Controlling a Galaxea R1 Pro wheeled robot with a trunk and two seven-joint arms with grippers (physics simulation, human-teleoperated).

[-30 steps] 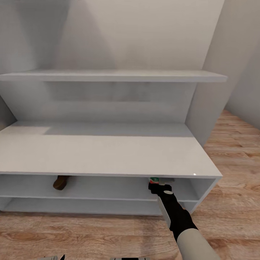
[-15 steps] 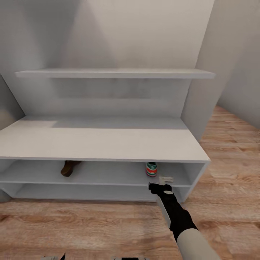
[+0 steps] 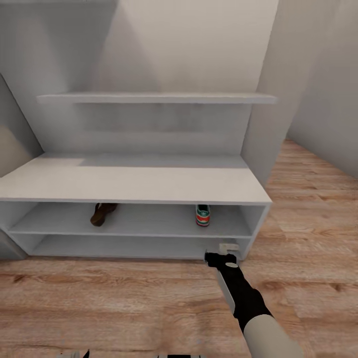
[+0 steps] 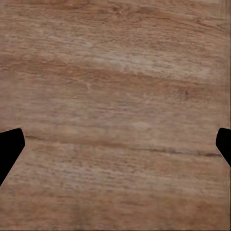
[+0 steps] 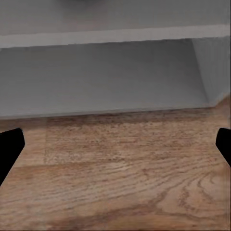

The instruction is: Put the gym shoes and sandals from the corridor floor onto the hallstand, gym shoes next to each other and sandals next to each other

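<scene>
1. While a white, green-striped gym shoe [image 3: 202, 216] and a brown leather sandal [image 3: 103, 213] are seen well apart on the pale grey hallstand's [image 3: 129, 181] upper slot, nothing is held.
2. Both the right gripper [image 5: 115, 144] and the left gripper [image 4: 115, 147] are spread wide over the wood-plank floor [image 3: 124, 308].

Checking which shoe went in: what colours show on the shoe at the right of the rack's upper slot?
White low-top gym shoe with green stripes and a red-orange heel patch; head view.

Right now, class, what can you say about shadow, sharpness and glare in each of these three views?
Head view: soft shade under the hallstand top dims the slot holding the sandal and gym shoe; no glare. Left wrist view: corridor floor grain evenly lit, slightly soft. Right wrist view: the lower slot looks dull grey, edges soft, floor grain coarse.
</scene>
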